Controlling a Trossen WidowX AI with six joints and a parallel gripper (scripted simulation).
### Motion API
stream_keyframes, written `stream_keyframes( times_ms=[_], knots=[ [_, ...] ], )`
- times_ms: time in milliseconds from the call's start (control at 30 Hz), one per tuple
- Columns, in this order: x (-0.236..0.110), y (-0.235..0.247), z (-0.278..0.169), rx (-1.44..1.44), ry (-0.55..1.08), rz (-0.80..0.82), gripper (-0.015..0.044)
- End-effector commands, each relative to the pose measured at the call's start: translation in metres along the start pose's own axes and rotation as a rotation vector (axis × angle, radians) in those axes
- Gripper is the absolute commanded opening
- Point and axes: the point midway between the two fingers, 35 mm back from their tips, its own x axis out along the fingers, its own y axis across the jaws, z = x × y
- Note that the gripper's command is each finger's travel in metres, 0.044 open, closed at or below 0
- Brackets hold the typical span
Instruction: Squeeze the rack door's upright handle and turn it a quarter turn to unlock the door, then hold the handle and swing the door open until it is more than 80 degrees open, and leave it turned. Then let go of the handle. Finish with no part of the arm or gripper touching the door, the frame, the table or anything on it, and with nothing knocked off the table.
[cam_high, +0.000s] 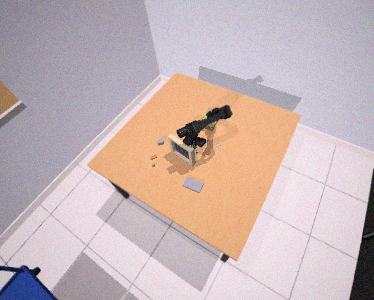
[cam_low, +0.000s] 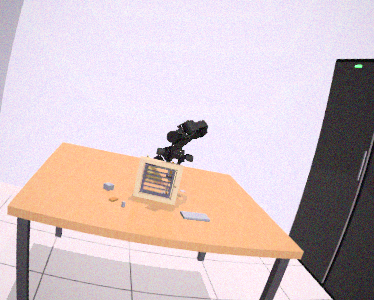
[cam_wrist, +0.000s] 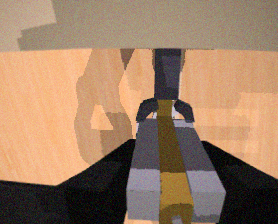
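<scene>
gripper: narrowed, apparently closed on handle.
handle: seen at six o'clock of rack, wrist view.
hazard: grip might be lost if turned off-axis; rack might be dragged.
surroundings, top view: grey slab, five o'clock; small block, ten.

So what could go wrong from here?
Two risks, I think. The tool's fingers flank the handle, so an off-centre squeeze could slip during the turn. And the tool is close to the pale rack frame, so turning or swinging could bump it.
</scene>
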Motion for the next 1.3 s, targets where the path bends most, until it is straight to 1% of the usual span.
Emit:
stream_keyframes(
  times_ms=[0,400,567,1267],
  knots=[
    [0.0026,-0.0001,-0.0006,0.004,0.007,-0.001,0.0095],
    [0.0026,-0.0001,-0.0006,0.004,0.007,-0.001,0.0015],
    [0.0026,-0.0001,-0.0006,-0.028,0.007,-0.001,0.0014],
    [0.0027,-0.0001,-0.0006,-1.054,0.007,0.003,0.0014]
  ],
)
